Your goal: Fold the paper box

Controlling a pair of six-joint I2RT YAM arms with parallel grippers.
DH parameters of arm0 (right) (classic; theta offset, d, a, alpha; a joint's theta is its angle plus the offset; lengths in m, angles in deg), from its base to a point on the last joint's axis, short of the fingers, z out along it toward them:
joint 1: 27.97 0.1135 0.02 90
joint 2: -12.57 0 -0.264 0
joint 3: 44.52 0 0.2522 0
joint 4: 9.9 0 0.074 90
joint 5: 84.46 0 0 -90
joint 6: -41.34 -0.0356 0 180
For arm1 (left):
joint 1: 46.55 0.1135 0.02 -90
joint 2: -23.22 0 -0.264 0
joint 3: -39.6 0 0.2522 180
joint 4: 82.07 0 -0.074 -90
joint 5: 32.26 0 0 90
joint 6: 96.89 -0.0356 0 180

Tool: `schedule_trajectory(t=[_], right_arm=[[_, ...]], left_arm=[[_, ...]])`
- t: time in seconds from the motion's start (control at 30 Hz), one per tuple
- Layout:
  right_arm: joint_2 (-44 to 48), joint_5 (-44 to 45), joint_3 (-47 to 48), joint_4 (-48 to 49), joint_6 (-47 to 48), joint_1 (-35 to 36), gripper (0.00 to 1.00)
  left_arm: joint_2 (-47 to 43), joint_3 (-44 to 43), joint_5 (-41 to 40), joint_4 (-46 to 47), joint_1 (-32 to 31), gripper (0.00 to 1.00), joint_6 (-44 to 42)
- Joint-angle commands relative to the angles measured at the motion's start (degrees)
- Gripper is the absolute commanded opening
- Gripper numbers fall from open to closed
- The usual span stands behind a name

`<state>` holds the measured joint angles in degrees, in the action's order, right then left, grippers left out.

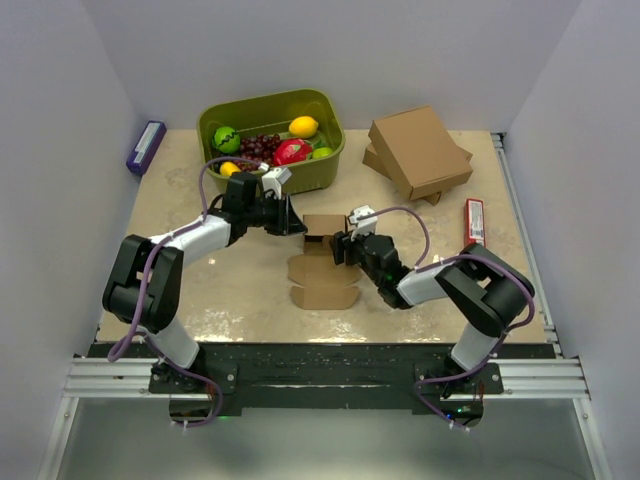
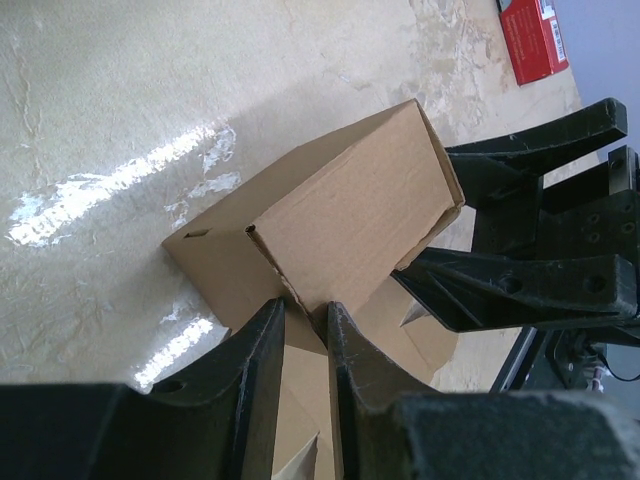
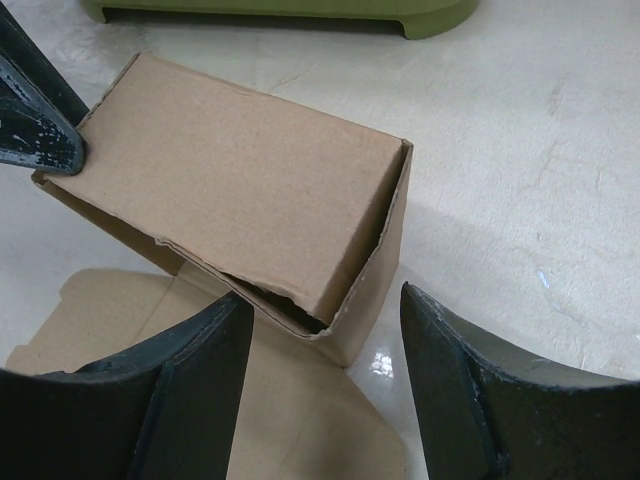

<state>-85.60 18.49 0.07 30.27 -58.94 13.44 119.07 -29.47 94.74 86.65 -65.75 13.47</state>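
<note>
A brown paper box stands partly folded at the table's middle, its loose flaps lying flat in front. My left gripper is at its left end; in the left wrist view the gripper is shut on a corner wall of the box. My right gripper is at the box's right end. In the right wrist view it is open, its fingers straddling the near corner of the box without touching. The box's inside is hidden.
A green bin of fruit stands behind the box. A stack of folded cardboard boxes lies back right, a red packet at the right, a purple item at the back left wall.
</note>
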Motion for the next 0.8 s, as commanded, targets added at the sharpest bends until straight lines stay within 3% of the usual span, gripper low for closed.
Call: schedule_trajectory(t=[0.0,0.3,0.53,0.77], right_arm=[[-0.88,1.03,3.44,3.20,3.25,0.16,0.64],[-2.90,0.15,5.64,3.37,4.57,0.17,0.64],[-3.87,0.23,6.44,2.58,5.36,0.16,0.44],[-4.05,1.72,6.52,1.97,4.22,0.25,0.34]], left_arm=[[1.35,-0.85,0.53,-2.22,-0.13,0.26,-1.90],[1.53,-1.03,1.24,-2.22,-0.05,0.25,-2.08],[1.62,-0.94,3.35,-0.99,-0.05,0.28,-1.29],[1.53,-0.94,3.44,-0.81,-0.05,0.29,-1.29]])
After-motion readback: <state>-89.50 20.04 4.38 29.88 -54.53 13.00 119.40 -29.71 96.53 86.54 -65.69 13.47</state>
